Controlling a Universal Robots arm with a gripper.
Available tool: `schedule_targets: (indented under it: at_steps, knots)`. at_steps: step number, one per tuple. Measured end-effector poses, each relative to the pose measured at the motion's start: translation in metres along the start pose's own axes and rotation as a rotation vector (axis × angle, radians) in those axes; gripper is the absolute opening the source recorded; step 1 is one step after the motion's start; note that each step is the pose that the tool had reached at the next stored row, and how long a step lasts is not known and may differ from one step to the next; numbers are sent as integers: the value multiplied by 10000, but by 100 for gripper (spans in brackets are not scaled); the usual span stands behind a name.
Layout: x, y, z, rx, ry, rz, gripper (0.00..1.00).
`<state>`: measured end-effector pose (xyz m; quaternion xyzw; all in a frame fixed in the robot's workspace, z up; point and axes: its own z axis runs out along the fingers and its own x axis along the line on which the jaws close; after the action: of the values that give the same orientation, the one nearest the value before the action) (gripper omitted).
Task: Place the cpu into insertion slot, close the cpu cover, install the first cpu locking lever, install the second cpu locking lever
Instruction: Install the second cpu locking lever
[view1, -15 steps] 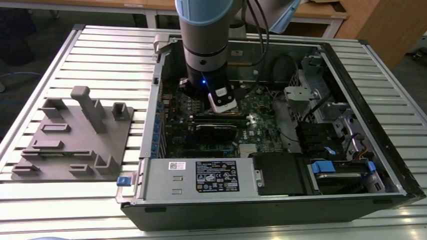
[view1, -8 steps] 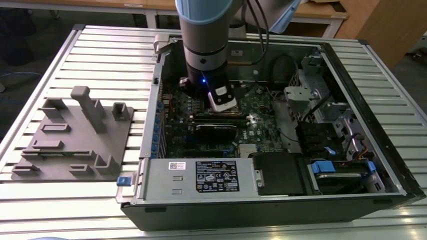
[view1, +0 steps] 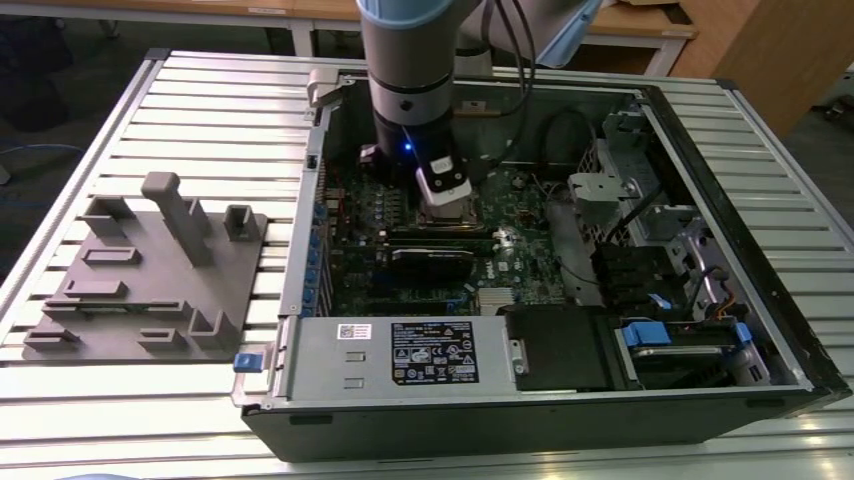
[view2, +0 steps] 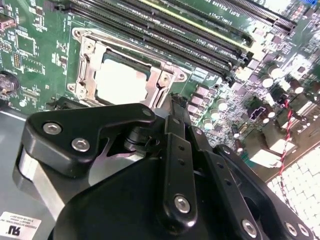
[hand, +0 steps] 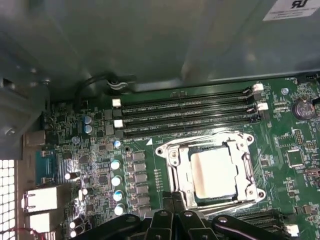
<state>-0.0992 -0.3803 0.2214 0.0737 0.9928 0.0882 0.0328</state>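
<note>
Close above the insertion slot (hand: 212, 172) hangs the end effector (hand: 172, 200), fingers pressed together and empty. Inside this slot lies the cpu (view2: 121, 80), with the cpu cover (view2: 165, 79) shut around it.

Little print is coming through clearly enough to read. In the exterior view, a black label (view1: 431, 352) with white marks and a small white sticker (view1: 354, 331) are sitting on the grey metal box (view1: 387, 378). In both wrist views, a white sticker (view2: 20, 225) (hand: 295, 7) is showing on grey metal well apart from the cpu (view2: 120, 82) (hand: 214, 173). Fine white lettering is running along the memory slots (hand: 185, 112) near the cpu, too small to make out.
</note>
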Motion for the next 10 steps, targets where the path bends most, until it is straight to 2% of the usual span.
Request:
schedule_targets:
  at_steps: [1,3,4,6,10]
  knots:
    - [-1,14,3,96,-15,-6,10]
    - [-4,37,7,338,-48,-19,10]
    - [-3,55,10,411,-59,-26,10]
    - [-6,89,18,455,-65,-29,10]
    - [-37,129,31,467,-68,-30,10]
